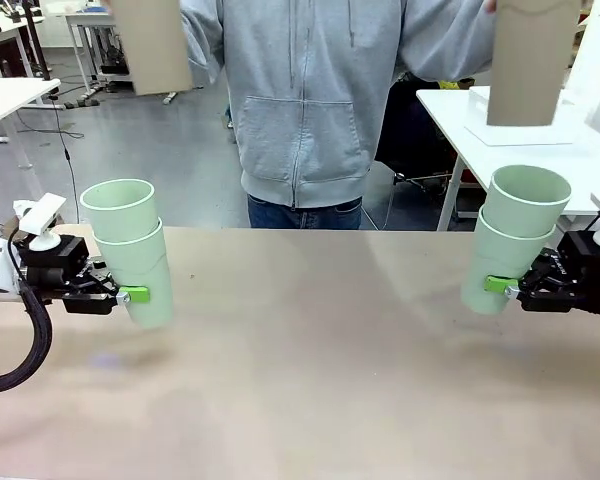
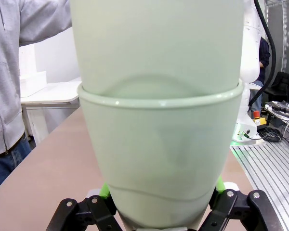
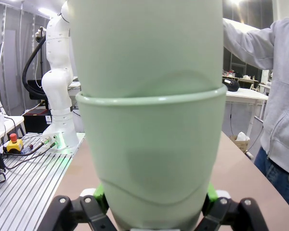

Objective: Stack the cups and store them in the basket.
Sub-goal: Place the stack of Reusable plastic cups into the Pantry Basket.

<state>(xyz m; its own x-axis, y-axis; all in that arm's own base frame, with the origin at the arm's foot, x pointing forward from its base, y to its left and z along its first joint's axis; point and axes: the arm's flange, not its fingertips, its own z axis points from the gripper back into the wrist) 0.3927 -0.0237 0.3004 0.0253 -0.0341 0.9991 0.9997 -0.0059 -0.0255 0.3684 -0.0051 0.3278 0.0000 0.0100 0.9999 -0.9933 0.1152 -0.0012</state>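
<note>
My left gripper (image 1: 140,293) is shut on the lower of two nested pale mint cups (image 1: 130,245) over the table's left side, the stack leaning slightly. My right gripper (image 1: 495,286) is shut on another nested pair of mint cups (image 1: 520,225) at the right. In the left wrist view the stack (image 2: 159,144) sits between the green pads (image 2: 104,191). The right wrist view shows the same with its stack (image 3: 149,144) and pads (image 3: 99,192). The person at the far side holds up one tan-brown cup (image 1: 152,45) and another (image 1: 525,60), one in each raised hand. The basket is out of view.
The tan table (image 1: 310,380) stretches between the two arms, with bare room in the middle and front. The person in a grey hoodie (image 1: 305,100) stands at the far edge. A white side table (image 1: 450,110) with a white boxy object is at the back right.
</note>
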